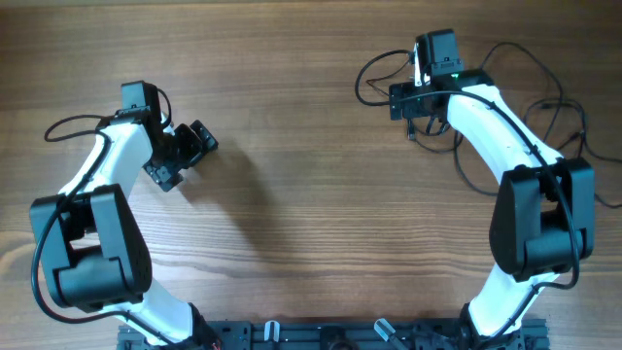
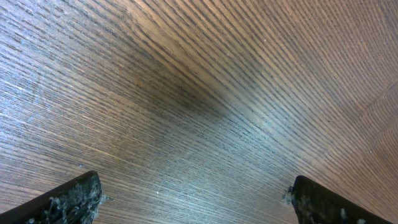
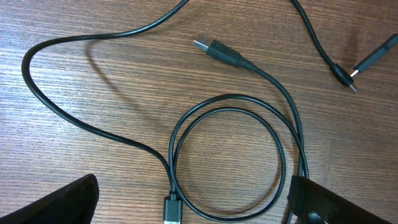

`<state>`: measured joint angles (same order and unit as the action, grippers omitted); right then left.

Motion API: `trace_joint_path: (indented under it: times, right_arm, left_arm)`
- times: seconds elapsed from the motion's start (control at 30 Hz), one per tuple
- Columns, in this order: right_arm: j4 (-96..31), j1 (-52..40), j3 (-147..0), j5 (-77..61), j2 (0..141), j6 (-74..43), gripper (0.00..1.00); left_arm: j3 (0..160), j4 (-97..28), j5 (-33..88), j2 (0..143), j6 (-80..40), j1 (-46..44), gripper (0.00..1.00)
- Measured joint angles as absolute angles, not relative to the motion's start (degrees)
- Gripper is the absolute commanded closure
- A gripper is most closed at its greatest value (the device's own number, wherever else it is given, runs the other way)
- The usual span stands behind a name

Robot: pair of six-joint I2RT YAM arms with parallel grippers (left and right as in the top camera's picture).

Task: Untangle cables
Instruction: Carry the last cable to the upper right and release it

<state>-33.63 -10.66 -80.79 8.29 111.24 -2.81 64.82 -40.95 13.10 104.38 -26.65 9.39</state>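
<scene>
The left pincer point(image 2: 193, 200) is released, its fingers spread wide over the bare wooden surface point(image 2: 186, 74), and it grasps nothing. The right pincer point(image 3: 194, 205) is also wide open and empty, just above the cables point(image 3: 227, 56). These lie loose on the far right part of the surface. One coiled loop lies between its fingers; whether a finger touches it, I cannot tell.

Your overhead looks straight down over the table point(image 1: 292, 117). Both wrist cameras face its wood from close up; right wrist and overhead share the cables point(image 3: 225, 53).
</scene>
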Motion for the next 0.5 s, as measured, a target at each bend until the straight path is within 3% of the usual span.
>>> trace_joint_path:
  times: [0.3, 0.5]
  right_arm:
    - [-33.71, -11.79, -80.73, 8.32, 110.54, -2.79, 0.00]
    - [-33.58, -16.38, -80.66, 7.70, 83.77, -2.81, 0.00]
  left_arm:
    - [64.82, -40.95, 13.10, 104.38, -26.65, 9.37, 0.00]
    - [64.82, -40.95, 13.13, 104.38, -26.65, 9.39, 0.00]
